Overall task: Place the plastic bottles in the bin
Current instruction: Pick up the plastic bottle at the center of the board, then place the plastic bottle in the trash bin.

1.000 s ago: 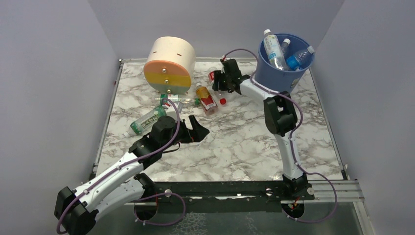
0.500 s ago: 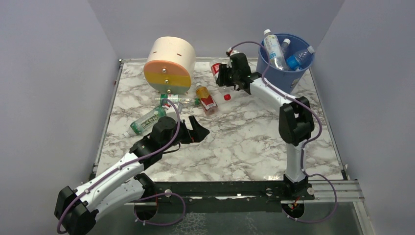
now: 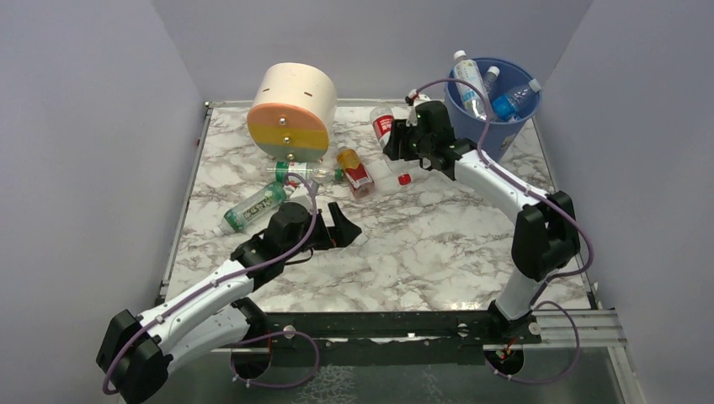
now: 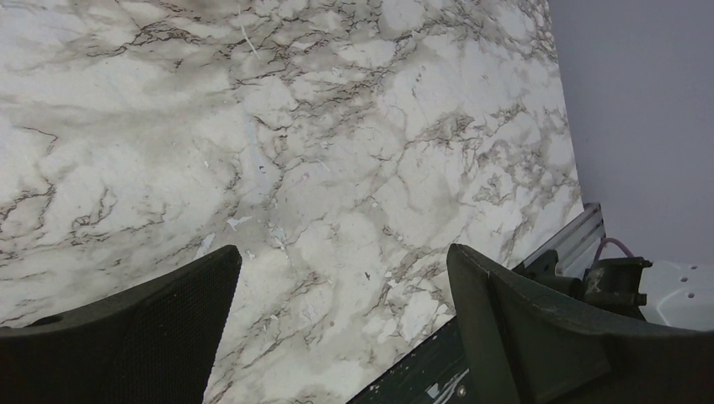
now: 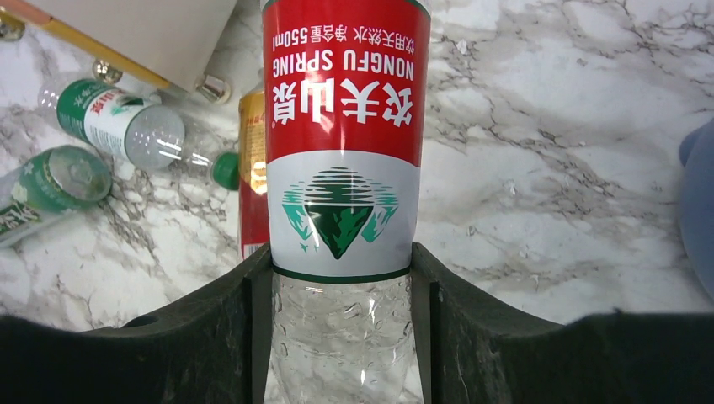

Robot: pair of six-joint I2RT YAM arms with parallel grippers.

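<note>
Right gripper (image 5: pixel 341 271) clamps red-labelled bottle (image 5: pixel 341 168) at frame centre, clear body between black fingers (image 5: pixel 240 332). Two green-labelled bottles (image 5: pixel 118 126) lie left on marble table (image 5: pixel 547 168); orange-tinted bottle (image 5: pixel 251 160) just behind. Blue bin (image 5: pixel 699 219) at right edge.

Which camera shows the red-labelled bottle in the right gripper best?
The right wrist view: the red-labelled bottle fills the frame, its clear body clamped in the right gripper. The top external view shows it small, partly hidden by the gripper, near the bin. The left wrist view shows none of it.

Marble table (image 3: pixel 404 244) bears scattered plastic bottles (image 3: pixel 253 206), a cylinder (image 3: pixel 290 109) and the bin (image 3: pixel 509 133).
</note>
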